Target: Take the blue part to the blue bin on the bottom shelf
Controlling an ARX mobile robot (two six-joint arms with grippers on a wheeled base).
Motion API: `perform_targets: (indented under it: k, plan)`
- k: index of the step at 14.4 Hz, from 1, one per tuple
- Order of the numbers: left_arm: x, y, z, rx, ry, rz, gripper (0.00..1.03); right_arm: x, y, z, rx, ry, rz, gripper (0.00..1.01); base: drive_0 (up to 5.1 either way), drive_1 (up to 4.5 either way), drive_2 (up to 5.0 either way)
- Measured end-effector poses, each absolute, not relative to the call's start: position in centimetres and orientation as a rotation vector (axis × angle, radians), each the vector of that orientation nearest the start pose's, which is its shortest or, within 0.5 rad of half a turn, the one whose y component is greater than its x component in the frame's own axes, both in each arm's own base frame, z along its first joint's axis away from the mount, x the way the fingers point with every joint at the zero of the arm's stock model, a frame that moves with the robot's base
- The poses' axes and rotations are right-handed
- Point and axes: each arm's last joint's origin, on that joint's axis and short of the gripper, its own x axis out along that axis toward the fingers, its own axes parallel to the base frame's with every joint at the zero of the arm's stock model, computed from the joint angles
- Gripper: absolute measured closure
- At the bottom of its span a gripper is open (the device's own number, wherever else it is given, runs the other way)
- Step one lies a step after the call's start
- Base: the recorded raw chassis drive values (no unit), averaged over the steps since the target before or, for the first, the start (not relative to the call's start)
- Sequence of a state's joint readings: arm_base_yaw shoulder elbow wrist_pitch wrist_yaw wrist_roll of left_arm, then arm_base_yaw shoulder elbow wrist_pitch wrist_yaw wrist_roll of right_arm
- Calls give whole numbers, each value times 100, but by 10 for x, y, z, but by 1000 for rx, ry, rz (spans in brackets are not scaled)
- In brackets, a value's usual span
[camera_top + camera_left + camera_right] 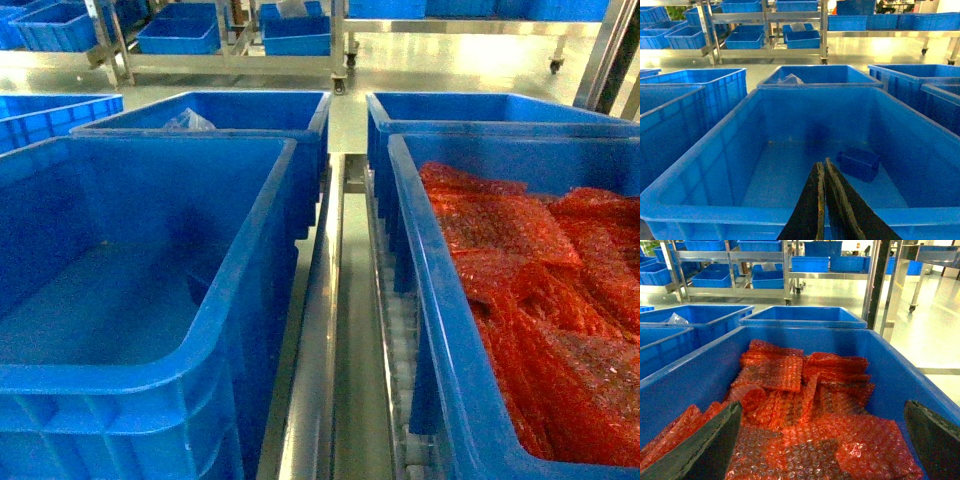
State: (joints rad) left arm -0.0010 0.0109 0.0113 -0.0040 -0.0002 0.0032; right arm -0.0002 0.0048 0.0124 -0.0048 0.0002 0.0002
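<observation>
Left bin point(130, 330): large, blue, sitting on the left side of the rack. Head view shows a dark-blue block on its floor, partly hidden by the bin's right wall; the near wall hides the front part.

Left wrist view looks into the same bin point(790, 125). The blue part point(859, 164) — a small dark-blue block — lies on the bin floor, right of centre, apart from the walls. My left pincer point(824, 200) hangs over the bin's near rim, fingers pressed together, nothing between them. The part is just beyond and to the right of the tips, not touching them.

Behind this bin stands a second blue bin point(215, 120) with a crumpled clear bag point(188, 121) inside.

Centre: steel divider rail point(318, 330) runs between the two rows of bins; white rollers point(400, 340) show beside the right bin.

Right bin point(440, 330): blue, filled with red bubble wrap point(560, 300). Right wrist view — my right pincer point(820, 440) hovers over the wrap point(805, 405), fingers point(705, 445) spread wide apart, holding nothing.

Background: steel shelving point(765, 20) loaded with more blue bins.
</observation>
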Motion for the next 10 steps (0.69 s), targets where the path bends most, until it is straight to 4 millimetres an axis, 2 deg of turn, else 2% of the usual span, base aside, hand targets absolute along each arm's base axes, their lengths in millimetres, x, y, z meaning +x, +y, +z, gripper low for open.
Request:
perform_targets:
  k: [7, 10]
  plan:
    - [98, 0, 166, 2, 4, -1, 101, 97, 0, 167, 0, -3, 0, 3, 0, 0, 0]
    - [98, 0, 166, 2, 4, -1, 69, 97, 0, 167, 0, -3, 0, 3, 0, 0, 0]
